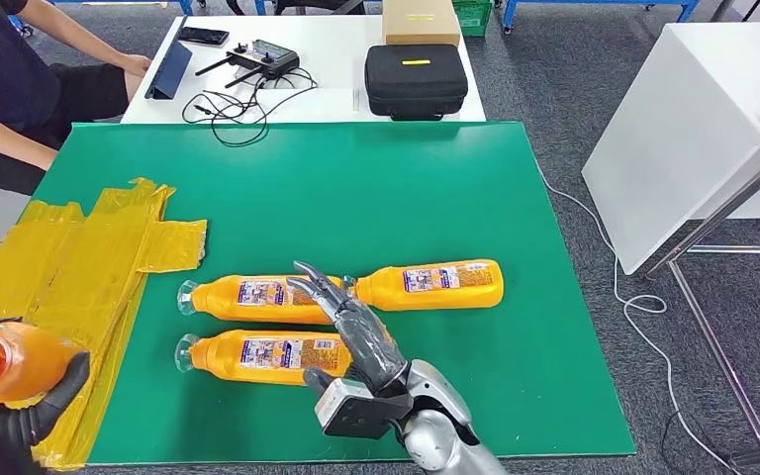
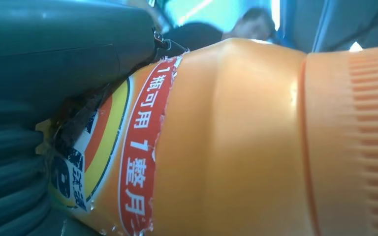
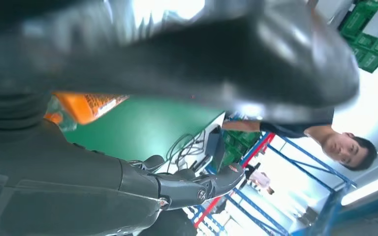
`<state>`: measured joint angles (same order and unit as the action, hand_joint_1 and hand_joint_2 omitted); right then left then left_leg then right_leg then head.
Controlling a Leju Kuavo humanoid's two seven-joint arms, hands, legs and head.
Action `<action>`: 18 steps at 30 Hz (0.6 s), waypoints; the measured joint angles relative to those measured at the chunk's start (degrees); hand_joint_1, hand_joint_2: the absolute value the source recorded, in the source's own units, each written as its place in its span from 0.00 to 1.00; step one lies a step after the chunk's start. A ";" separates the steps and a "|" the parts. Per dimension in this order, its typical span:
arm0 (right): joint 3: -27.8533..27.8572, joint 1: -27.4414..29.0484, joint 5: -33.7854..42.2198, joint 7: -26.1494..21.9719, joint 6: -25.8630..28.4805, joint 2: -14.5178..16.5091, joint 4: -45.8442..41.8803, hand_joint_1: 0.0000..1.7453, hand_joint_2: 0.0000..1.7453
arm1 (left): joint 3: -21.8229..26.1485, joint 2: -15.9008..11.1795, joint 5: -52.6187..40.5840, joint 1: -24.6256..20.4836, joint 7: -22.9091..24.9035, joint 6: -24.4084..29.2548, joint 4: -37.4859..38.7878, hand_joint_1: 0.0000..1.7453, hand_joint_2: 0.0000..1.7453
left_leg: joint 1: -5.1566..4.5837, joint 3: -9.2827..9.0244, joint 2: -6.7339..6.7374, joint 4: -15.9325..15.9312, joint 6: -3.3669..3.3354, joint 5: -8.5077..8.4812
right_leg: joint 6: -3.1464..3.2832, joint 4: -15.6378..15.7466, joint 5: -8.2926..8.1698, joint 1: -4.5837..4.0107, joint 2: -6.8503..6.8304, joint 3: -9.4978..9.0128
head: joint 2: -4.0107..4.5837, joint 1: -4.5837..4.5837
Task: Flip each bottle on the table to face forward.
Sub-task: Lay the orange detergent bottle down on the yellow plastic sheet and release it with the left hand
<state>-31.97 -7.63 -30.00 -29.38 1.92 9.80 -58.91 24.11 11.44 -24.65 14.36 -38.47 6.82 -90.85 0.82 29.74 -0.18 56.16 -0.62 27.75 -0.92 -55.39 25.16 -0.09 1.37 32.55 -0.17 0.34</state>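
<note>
**Operator:** Where are the bottles?

**Observer:** You have three orange plastic bottles lying on their sides on the green desk [image 1: 356,188]. Take the bottle near the desk's front edge [image 1: 262,355] as your landmark. A second bottle [image 1: 257,296] lies just behind it, parallel. A third bottle [image 1: 440,284] lies behind and to the right of it, past the right arm. A fourth orange bottle [image 1: 5,363] is off to the landmark's left, above the crumpled yellow sheet [image 1: 79,267].

**Operator:** And the hands?

**Observer:** Your left robot hand [image 1: 40,406] grips that fourth bottle, dark fingers wrapped under it. Your right robot hand [image 1: 351,327] is empty, fingers spread, over the gap between the second and third bottles.
</note>
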 joint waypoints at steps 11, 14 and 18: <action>0.73 1.90 -0.73 1.65 0.10 -1.45 -3.89 0.00 0.00 | -0.41 -4.74 -14.45 -5.88 5.47 16.19 5.37 1.00 1.00 | -0.02 0.00 -0.06 0.00 0.02 -0.01 | 0.00 0.01 0.00 0.02 -0.13 0.02 | 0.00 0.00; 0.79 3.07 -0.75 2.36 -0.04 -2.09 -5.64 0.00 0.00 | -2.63 -8.86 -27.03 -10.99 9.15 29.37 14.21 1.00 1.00 | 0.00 0.00 -0.07 0.00 0.08 -0.06 | 0.00 -0.02 0.00 0.01 -0.16 -0.01 | 0.00 0.01; 0.89 3.90 -0.73 3.25 0.10 -2.85 -7.13 0.00 0.00 | -2.78 -12.08 -41.64 -16.61 13.04 32.85 26.76 1.00 1.00 | 0.00 -0.03 -0.02 0.00 0.11 -0.11 | 0.02 -0.07 -0.02 0.01 -0.13 -0.01 | 0.01 -0.01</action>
<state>-31.08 -3.73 -30.74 -26.12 2.02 6.95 -66.04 21.33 -0.64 -66.29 -2.25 -25.43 39.67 -64.09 0.82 29.71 -0.20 56.16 -0.51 27.64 -0.91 -55.46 25.13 -0.07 1.24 32.54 -0.17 0.34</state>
